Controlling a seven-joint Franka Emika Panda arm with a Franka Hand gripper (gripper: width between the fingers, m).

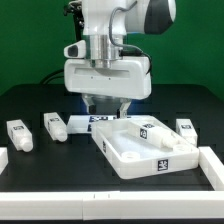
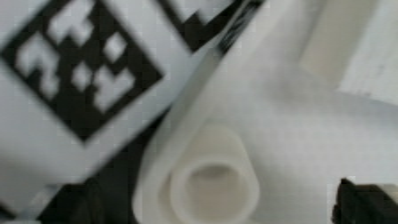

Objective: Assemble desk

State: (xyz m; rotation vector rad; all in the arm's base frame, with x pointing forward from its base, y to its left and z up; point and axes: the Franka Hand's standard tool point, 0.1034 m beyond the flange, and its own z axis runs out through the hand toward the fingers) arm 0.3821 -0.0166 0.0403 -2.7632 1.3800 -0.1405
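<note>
**On the black table: desk parts, loose; gripper spread**

- Table [image 1: 60, 172]: black top; carries every item below.
- Desk panel [image 1: 122, 148]: white, rimmed, rectangular. It lies flat at about four o'clock from the centre of the exterior view and is turned askew. Square tags show on its left and near rims.
- First leg [image 1: 18, 135]: a blocky white piece lying loose at the panel's nine o'clock, well apart from it.
- Second leg [image 1: 52, 125]: lies loose at the panel's ten o'clock, between the first leg and the marker board.
- Third leg [image 1: 185, 127]: lies loose at the panel's two o'clock, just beside its far corner.
- Marker board [image 1: 80, 122]: thin, flat and white, at the panel's eleven o'clock.
- Gripper [image 1: 106, 108]: hangs over the panel's eleven-o'clock edge with its jaws spread wide and nothing pinched.
- Wrist view: a round socket [image 2: 214, 182] sits between the two dark fingertips [image 2: 61, 203], with blurred tag patterns [image 2: 80, 75] close by. Contact with the panel cannot be told.
</note>
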